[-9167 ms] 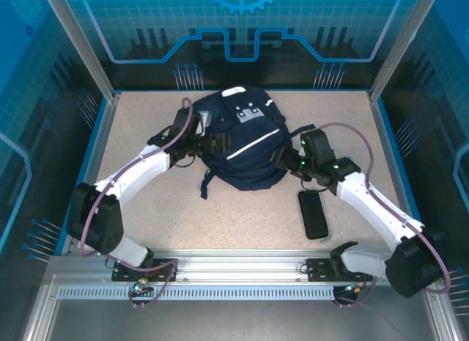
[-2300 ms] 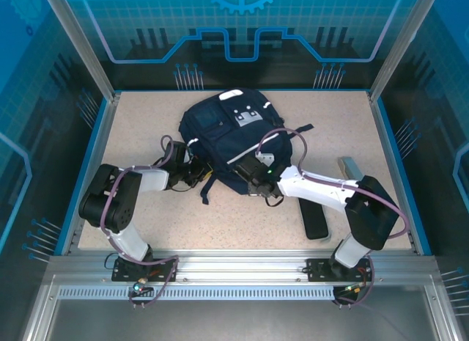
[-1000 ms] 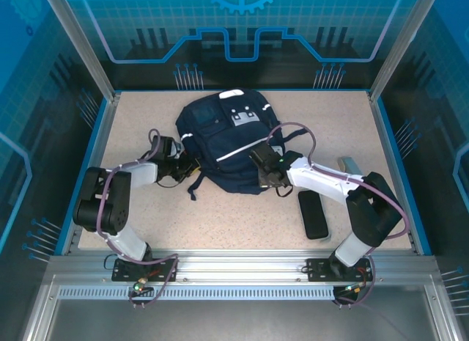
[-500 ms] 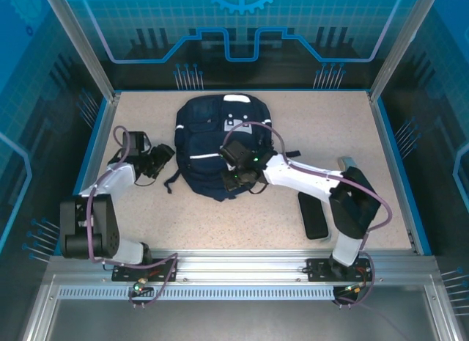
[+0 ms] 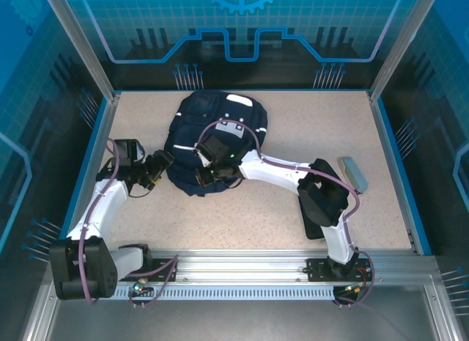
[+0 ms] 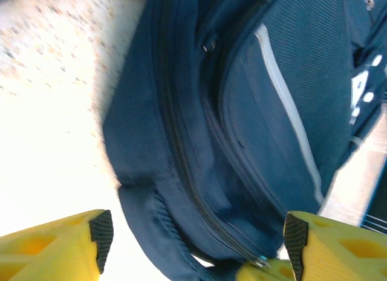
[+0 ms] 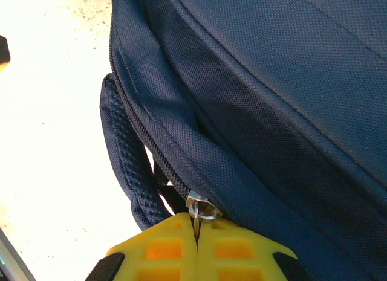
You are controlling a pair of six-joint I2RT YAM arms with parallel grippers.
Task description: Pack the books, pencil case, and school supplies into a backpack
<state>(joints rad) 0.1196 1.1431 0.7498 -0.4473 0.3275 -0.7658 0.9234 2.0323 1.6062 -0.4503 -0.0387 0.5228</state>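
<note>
A small grey-green block (image 5: 354, 172) lies near the right edge of the worktop (image 5: 315, 128), well apart from everything else. A flat black case (image 5: 311, 229) sits by the near edge, partly hidden under my right arm's elbow. The backpack (image 5: 198, 114) (image 6: 272, 112) (image 7: 272, 81) lies toward the far edge, left of the middle.

My right arm folds at the elbow and reaches leftward across the worktop to the pack's near end. There the right gripper (image 5: 205, 174) (image 7: 196, 239) is pinched tight on the metal zipper pull (image 7: 199, 207).

My left arm runs up along the left edge. The left gripper (image 5: 154, 172) (image 6: 196, 245) sits just beside the pack's near-left side, claw spread wide and holding nothing.
</note>
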